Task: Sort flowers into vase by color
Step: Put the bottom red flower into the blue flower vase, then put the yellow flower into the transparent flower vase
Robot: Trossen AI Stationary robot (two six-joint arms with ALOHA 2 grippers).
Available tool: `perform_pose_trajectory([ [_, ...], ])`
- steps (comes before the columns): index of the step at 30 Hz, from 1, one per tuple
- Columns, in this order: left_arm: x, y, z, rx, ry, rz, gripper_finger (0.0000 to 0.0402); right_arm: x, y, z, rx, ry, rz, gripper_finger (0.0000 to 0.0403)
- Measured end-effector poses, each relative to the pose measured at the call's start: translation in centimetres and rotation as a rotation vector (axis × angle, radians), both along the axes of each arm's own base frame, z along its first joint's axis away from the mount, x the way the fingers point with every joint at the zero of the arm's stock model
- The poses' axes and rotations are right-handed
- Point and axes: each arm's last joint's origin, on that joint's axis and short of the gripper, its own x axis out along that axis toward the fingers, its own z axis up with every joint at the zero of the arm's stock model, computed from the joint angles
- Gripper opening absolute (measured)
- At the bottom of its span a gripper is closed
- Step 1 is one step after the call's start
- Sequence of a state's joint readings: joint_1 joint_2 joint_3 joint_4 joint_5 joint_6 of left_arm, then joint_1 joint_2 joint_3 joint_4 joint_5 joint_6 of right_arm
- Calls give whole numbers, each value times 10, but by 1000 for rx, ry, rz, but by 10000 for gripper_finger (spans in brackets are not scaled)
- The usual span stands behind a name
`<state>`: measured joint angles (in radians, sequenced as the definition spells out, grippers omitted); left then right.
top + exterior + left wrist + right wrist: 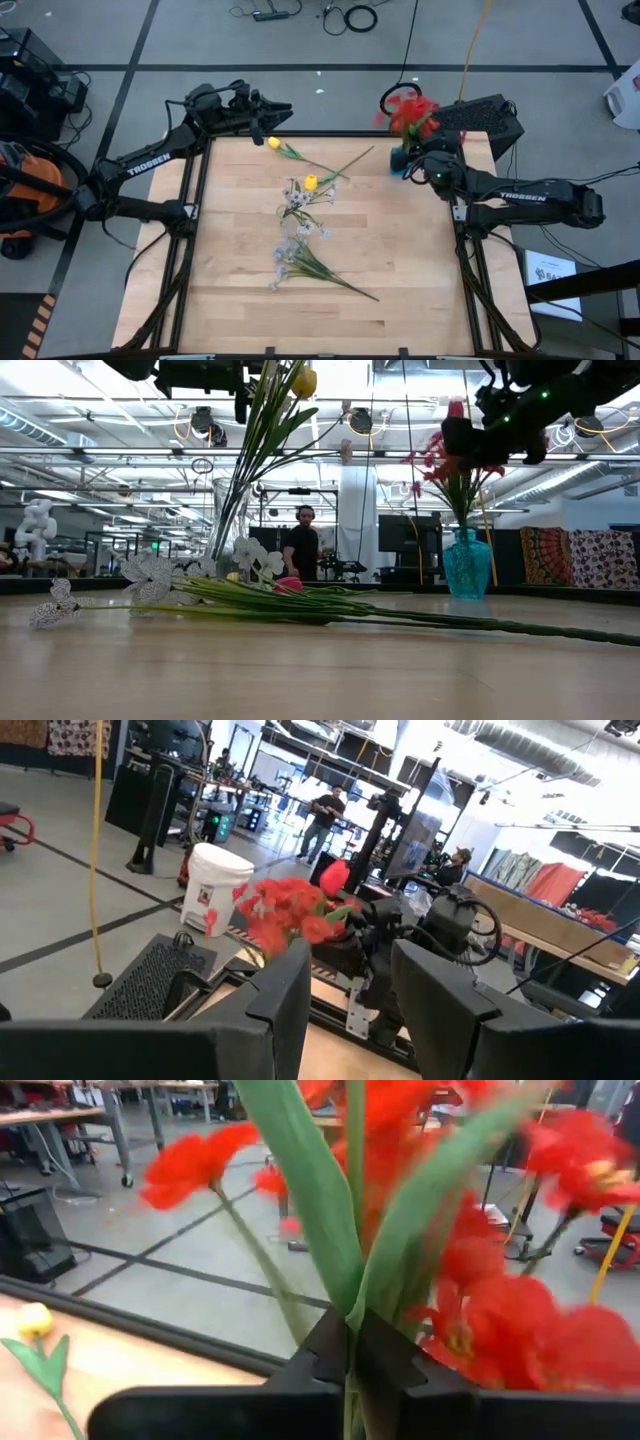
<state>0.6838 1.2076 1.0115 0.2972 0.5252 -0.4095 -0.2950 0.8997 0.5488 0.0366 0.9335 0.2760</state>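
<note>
A bunch of red flowers stands in the small teal vase at the table's far right corner, and its stalks drop into the vase neck. My right gripper is shut on those stalks just above the vase. At the far left edge, my left gripper hovers open and touches nothing. Yellow tulips and pale sprays lie mid-table. One tulip rises on stems out of what looks like a clear glass vase. My right gripper pinches the green stalks and leaves of the red bunch between its two fingers, just below the blossoms. The fingers come roughly level from the table's right side, across the stalks. The bunch stands upright with its lower ends inside the teal vase.
Long green stems lie across the table's middle toward the near right. A black case sits just beyond the far right corner. A person stands in the room behind the table. Bare wood lies along the near edge.
</note>
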Motion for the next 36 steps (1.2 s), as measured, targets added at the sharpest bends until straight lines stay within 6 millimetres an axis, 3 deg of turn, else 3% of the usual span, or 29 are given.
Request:
perform_pose_trajectory([
  [14, 0, 1, -9, -129, 63, 30, 148, -1, 4, 2, 68, -65, 168, 101],
  [23, 3, -2, -8, -184, 45, 58, 148, -30, 16, 24, 108, -150, 207, 164],
  [29, 3, -1, -12, -204, 68, 91, 148, -49, 29, 54, 191, -168, 291, 156],
  [36, 4, 1, -20, -185, 143, 126, 148, -53, 39, 85, 334, -185, 423, 106],
])
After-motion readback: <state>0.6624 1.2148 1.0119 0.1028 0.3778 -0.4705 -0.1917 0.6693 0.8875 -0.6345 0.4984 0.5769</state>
